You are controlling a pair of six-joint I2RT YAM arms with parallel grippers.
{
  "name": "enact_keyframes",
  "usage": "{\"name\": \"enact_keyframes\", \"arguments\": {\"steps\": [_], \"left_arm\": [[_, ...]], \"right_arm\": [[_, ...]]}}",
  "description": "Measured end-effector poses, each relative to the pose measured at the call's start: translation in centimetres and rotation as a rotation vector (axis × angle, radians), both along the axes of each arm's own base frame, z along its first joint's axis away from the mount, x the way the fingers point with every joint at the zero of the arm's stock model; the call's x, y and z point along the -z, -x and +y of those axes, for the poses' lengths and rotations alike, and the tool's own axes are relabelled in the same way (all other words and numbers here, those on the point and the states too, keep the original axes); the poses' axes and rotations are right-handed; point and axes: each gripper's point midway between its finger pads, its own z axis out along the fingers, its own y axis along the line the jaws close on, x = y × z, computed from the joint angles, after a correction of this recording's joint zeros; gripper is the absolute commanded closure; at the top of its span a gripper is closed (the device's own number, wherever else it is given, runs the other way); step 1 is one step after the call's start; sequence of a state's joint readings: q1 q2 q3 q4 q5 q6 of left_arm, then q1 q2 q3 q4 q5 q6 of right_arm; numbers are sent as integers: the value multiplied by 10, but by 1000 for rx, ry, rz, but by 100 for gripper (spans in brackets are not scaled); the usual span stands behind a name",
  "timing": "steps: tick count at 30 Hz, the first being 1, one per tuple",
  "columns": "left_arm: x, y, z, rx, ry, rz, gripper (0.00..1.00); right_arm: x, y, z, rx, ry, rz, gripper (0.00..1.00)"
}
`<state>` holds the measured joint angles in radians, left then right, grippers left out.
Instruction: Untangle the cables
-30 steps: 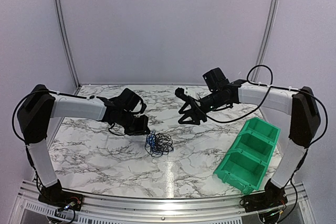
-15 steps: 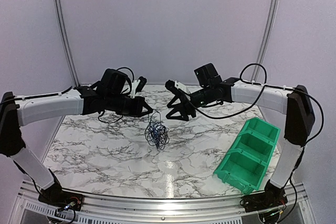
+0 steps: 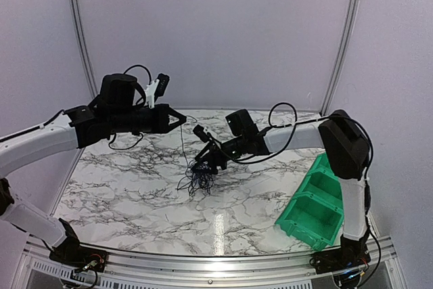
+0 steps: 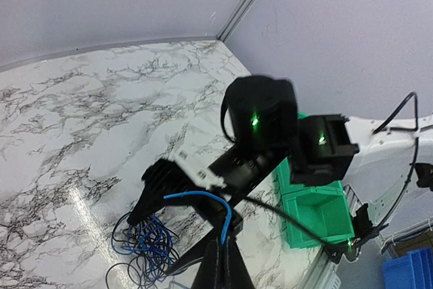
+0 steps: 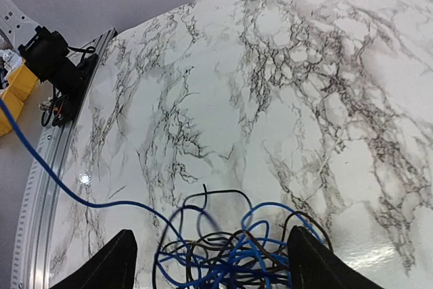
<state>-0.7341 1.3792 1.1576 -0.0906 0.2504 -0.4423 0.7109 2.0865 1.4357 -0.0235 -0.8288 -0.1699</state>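
Left gripper (image 4: 222, 252) is clamped fully closed on one thin blue cable strand (image 4: 203, 197). The strand leaves the fingertips and drops away into a small loopy tangle of thin black and blue cables (image 4: 145, 245). In the top view this arm is raised well above the white marble-patterned table (image 3: 135, 194), and a fine line runs down from its tip to the tangle. Holding high likely puts the strand under tension, so it can slide out of the knot.

Right gripper (image 5: 215, 262) reaches in from the other side, low down, with its jaws spread wide. The bundle sits between its two black fingers (image 5: 111, 262), but nothing is pinched. This placement suggests it is set to close on the mass and anchor it while the other arm pulls.

The tangle hangs or rests near the middle of the table, between the two arms. Whether its lowest loops touch the surface cannot be told. A green plastic bin with open compartments (image 3: 318, 201) sits at the table's right edge, well apart from the cables.
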Motion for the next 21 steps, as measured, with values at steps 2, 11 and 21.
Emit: {"name": "enact_keyframes", "arguments": {"steps": [2, 11, 21], "left_arm": [[-16, 2, 6, -18, 21, -29, 100], [-174, 10, 37, -114, 195, -311, 100], [-264, 31, 80, -216, 282, -514, 100]], "right_arm": [[16, 5, 8, 1, 6, 48, 37], [54, 0, 14, 75, 57, 132, 58], [67, -11, 10, 138, 101, 115, 60]]}}
